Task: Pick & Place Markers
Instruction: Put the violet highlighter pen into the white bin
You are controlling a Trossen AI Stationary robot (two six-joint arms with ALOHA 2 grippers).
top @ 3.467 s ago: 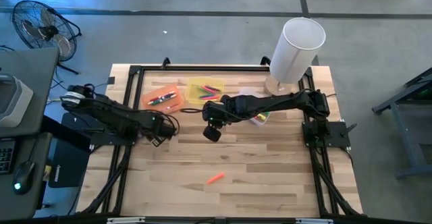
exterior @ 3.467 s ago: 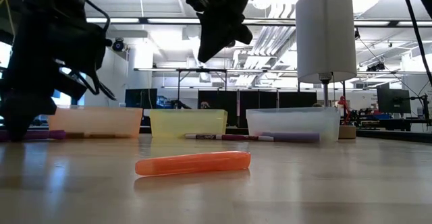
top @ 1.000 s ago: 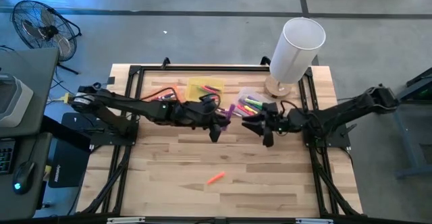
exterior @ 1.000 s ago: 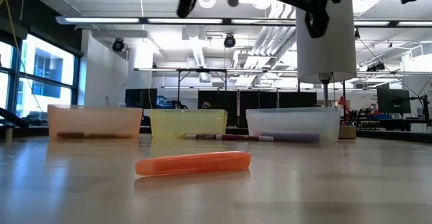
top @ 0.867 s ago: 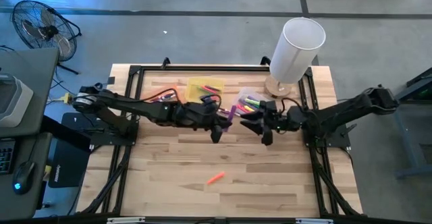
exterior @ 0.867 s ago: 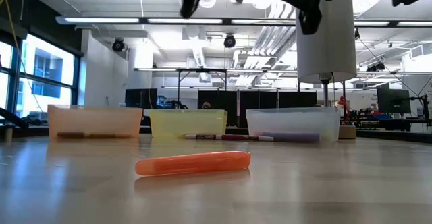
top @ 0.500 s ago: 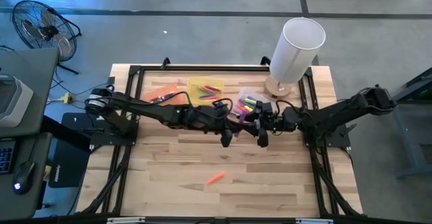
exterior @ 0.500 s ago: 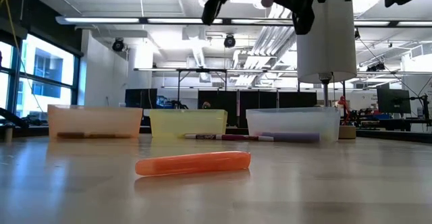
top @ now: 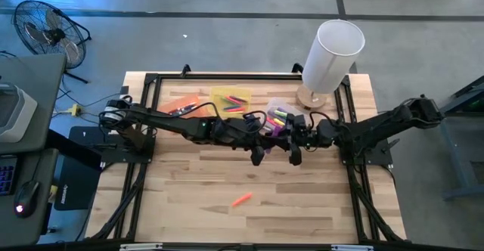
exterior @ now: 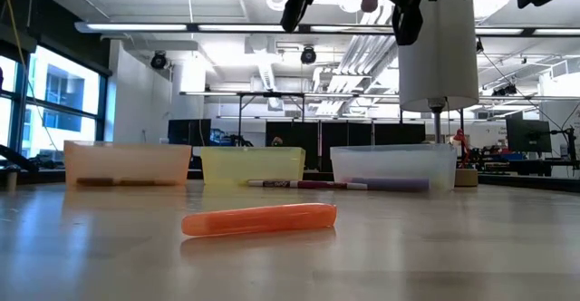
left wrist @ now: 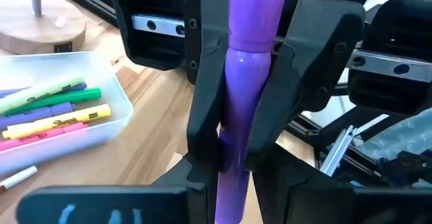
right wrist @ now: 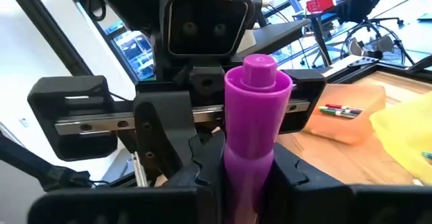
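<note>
**Purple marker mid-handover between two grippers**

Left gripper and right gripper meet above table centre, just in front of the clear plastic bin. Both clamp one purple capped marker pen: in the left wrist view the left arm's own fingers are closed on its lower barrel, with the right gripper's fingers pinching it farther up; the right wrist view shows the same marker held between both sets.

Risks, as judgement: if one side releases before the other has a firm pinch, the marker drops and rolls off the wooden table. If both pull while clamped, it may twist or pop its cap. Fingers are packed close, so they could collide when separating.

Counts: three bins along the far edge: orange bin, yellow bin and the clear one. One orange marker lies alone near the front. One thin dark-red marker lies before the bins. Markers inside the bins are too small to count exactly.
</note>
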